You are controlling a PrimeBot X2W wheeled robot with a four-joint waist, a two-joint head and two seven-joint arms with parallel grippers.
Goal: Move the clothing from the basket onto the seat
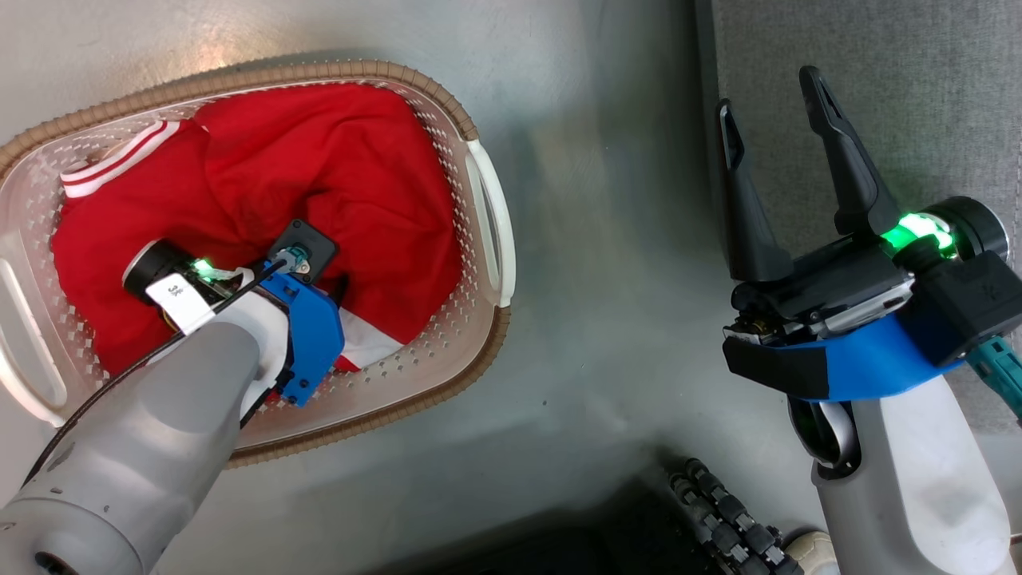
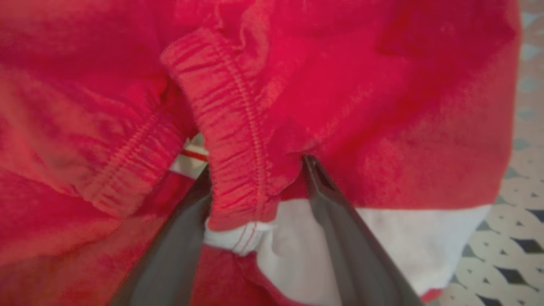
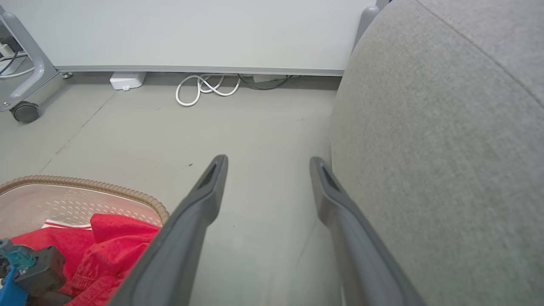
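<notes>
floor [image 1: 607, 279] grey | basket [image 1: 489, 216] on it, L | seat [image 1: 878, 48] R, gap btw

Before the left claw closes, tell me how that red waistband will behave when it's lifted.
Likely floppy: the clothing lies crumpled in folds in the basket. Probably light, being thin fabric. The gathered elastic waistband inside the open left claw should bunch and grip well, though the rest will probably dangle.
</notes>
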